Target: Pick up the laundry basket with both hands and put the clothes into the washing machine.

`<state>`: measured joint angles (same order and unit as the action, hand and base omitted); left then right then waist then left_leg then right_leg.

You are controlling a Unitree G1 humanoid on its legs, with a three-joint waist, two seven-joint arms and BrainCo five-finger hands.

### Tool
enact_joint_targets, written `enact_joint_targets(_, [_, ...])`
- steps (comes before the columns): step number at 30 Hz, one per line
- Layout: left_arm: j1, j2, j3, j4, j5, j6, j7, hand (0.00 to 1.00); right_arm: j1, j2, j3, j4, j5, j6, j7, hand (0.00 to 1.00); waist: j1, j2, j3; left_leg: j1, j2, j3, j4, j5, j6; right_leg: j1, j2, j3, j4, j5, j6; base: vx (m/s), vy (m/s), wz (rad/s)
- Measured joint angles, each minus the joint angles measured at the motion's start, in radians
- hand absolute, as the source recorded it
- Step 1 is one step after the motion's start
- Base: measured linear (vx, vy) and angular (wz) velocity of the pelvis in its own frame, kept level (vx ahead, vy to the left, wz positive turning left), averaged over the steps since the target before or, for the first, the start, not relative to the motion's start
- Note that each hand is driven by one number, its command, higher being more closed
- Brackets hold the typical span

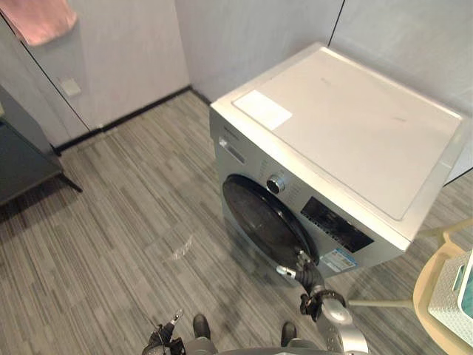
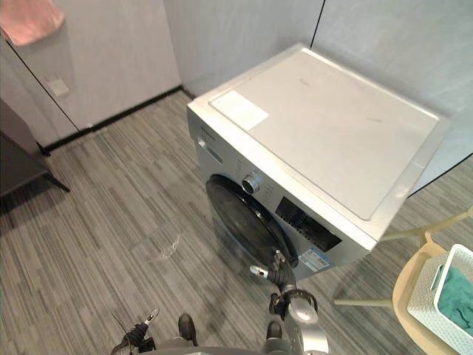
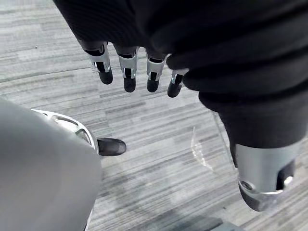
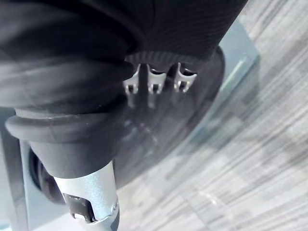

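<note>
Laundry basket (image 2: 425, 292) with teal clothes (image 2: 460, 299) sits unlifted on a pale chair, well apart from both hands, so nearly all remains: right hand (image 1: 309, 277) meets the washing machine (image 1: 355, 126) door (image 1: 262, 218), finger state unreadable; left hand (image 3: 126, 72) hangs empty, fingers loosely straight.

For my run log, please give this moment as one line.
right hand at closed dark round door of silver washing machine | left hand open over grey floor | white laundry basket with teal clothes on beige chair
</note>
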<state>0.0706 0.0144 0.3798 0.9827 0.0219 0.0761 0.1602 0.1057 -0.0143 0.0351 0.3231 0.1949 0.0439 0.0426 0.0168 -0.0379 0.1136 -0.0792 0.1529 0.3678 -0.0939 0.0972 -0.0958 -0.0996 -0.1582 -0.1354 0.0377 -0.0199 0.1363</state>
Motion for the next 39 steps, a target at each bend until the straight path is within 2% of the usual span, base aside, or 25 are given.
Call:
enact_joint_targets(3, [-0.012,0.011,-0.037,-0.001,0.013,0.000,0.018,0.00,-0.041,-0.028,-0.027,-0.003,0.003,0.000,-0.021,0.00,0.000,0.000,0.022,-0.010,-0.003,-0.015,0.000,0.001,0.001,-0.001,-0.001,-0.002,-0.005,0.002,0.000,0.08,0.005,0.10])
enact_joint_targets(7, [-0.019,0.017,-0.073,-0.003,0.020,-0.007,0.024,0.00,-0.074,-0.069,-0.076,-0.003,0.000,0.000,-0.064,0.00,-0.002,0.017,0.052,-0.011,-0.003,-0.041,0.001,0.001,0.001,0.003,0.000,-0.004,-0.004,0.002,0.000,0.06,-0.006,0.04])
enact_joint_targets(18, [-0.035,0.043,-0.112,-0.004,0.015,-0.010,0.057,0.00,-0.152,-0.089,-0.135,0.021,-0.027,0.001,-0.176,0.00,-0.009,0.047,0.132,-0.064,-0.029,-0.095,0.001,0.025,0.017,-0.047,-0.025,-0.029,0.018,0.006,0.010,-0.05,0.022,0.09])
enact_joint_targets(22, [-0.035,0.053,-0.148,-0.002,0.012,-0.008,0.064,0.00,-0.235,-0.116,-0.127,0.122,-0.049,0.003,-0.201,0.00,-0.009,0.053,0.164,-0.072,-0.049,-0.122,0.000,0.025,0.018,-0.050,-0.040,-0.029,0.008,0.016,0.021,-0.06,0.052,0.04])
enact_joint_targets(27, [-0.035,0.058,-0.164,-0.001,0.007,-0.008,0.071,0.00,-0.274,-0.136,-0.058,0.164,-0.048,-0.003,-0.219,0.00,-0.015,0.053,0.166,-0.083,-0.053,-0.142,0.000,0.031,0.027,-0.056,-0.039,-0.029,-0.011,0.041,0.022,0.00,0.023,-0.05])
enact_joint_targets(29, [-0.034,0.064,-0.181,0.001,0.007,-0.009,0.083,0.00,-0.278,-0.164,0.025,0.182,-0.048,0.005,-0.219,0.00,-0.037,0.053,0.166,-0.080,-0.047,-0.162,0.001,0.038,0.023,-0.039,-0.032,-0.048,-0.017,0.042,0.021,0.03,-0.014,0.14])
enact_joint_targets(34, [-0.033,0.067,-0.180,0.005,0.006,-0.007,0.097,0.00,-0.271,-0.183,0.231,0.188,0.001,0.009,-0.213,0.00,-0.052,0.051,0.164,-0.069,-0.020,-0.177,0.001,0.048,0.008,-0.024,-0.007,-0.057,-0.015,0.048,0.013,-0.01,-0.019,-0.02])
enact_joint_targets(36, [-0.034,0.066,-0.175,0.006,-0.005,-0.007,0.105,0.00,-0.272,-0.204,0.383,0.188,0.046,0.010,-0.165,0.00,-0.049,0.051,0.165,-0.063,-0.006,-0.192,0.001,0.055,-0.004,-0.008,0.005,-0.077,-0.021,0.049,0.009,-0.08,-0.035,0.13])
enact_joint_targets(38, [-0.041,0.067,-0.172,0.006,-0.010,-0.007,0.105,0.00,-0.289,-0.200,0.515,0.180,0.072,0.010,-0.103,0.00,-0.028,0.057,0.164,-0.063,0.006,-0.220,0.000,0.055,-0.016,0.003,0.017,-0.104,-0.024,0.041,0.010,-0.10,-0.034,0.37])
enact_joint_targets(39, [-0.049,0.064,-0.171,0.005,-0.010,-0.007,0.106,0.00,-0.317,-0.184,0.596,0.167,0.094,0.010,-0.049,0.00,-0.006,0.061,0.164,-0.066,0.011,-0.242,0.000,0.056,-0.019,0.011,0.021,-0.121,-0.024,0.033,0.000,-0.09,-0.023,0.39])
